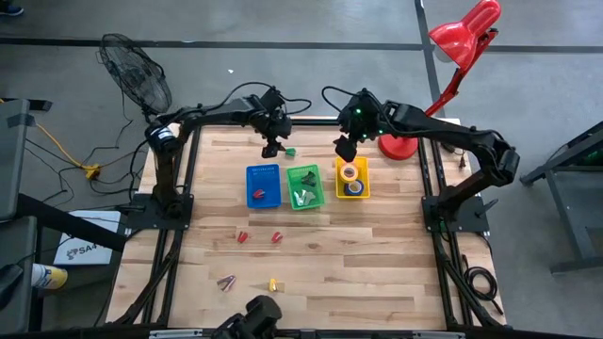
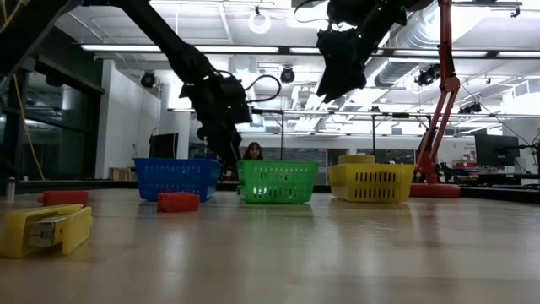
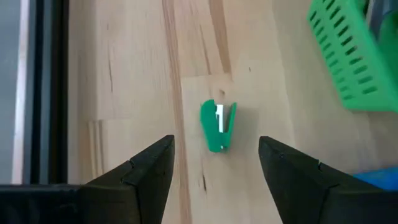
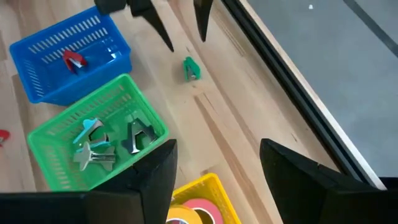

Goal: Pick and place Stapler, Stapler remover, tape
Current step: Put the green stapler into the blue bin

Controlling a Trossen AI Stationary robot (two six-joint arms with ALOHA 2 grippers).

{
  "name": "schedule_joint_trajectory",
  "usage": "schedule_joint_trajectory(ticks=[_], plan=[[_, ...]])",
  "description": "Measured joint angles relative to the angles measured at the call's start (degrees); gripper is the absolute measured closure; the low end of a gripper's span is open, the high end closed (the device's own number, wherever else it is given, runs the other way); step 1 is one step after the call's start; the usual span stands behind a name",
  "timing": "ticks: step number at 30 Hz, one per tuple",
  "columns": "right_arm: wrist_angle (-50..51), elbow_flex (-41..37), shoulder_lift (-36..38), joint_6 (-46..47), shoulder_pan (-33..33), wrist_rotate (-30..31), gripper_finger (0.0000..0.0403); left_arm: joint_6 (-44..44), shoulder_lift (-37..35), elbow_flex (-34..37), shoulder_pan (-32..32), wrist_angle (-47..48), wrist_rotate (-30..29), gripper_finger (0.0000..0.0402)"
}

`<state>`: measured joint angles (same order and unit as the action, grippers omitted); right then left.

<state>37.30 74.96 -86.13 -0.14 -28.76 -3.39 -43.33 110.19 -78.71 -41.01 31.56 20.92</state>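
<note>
A small green stapler (image 3: 217, 126) lies on the wood at the far side of the table, behind the blue bin (image 1: 264, 185) and the green bin (image 1: 305, 185). My left gripper (image 3: 216, 139) hangs open just above it, slanting down, one finger on either side and touching nothing; the high view shows this gripper (image 1: 271, 149) right beside the stapler (image 1: 289, 151). My right gripper (image 1: 344, 148) is open and empty, raised above the yellow bin (image 1: 351, 177), which holds tape rolls (image 4: 189, 211). The green bin holds several staple removers (image 4: 93, 146). A red piece (image 4: 74, 60) lies in the blue bin.
Two red staplers (image 1: 242, 236) (image 1: 276, 237) lie mid-table. Nearer the front lie a yellow stapler (image 1: 272, 283) and another small piece (image 1: 226, 281). A red desk lamp (image 1: 405, 141) stands at the far right corner. The table's black far rail (image 3: 46, 93) runs close behind the green stapler.
</note>
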Motion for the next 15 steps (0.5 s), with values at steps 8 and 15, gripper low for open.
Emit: schedule_joint_trajectory(ticks=[8,15], plan=[[0.0,0.0,0.0,0.8,-0.2,2.2,0.0182,-2.8,2.7,-0.1,0.7,-2.2,-0.3,0.0173],[0.0,0.0,0.0,1.9,-0.2,4.6,0.0182,-6.7,3.3,-0.1,1.3,-1.7,-2.5,0.0173]])
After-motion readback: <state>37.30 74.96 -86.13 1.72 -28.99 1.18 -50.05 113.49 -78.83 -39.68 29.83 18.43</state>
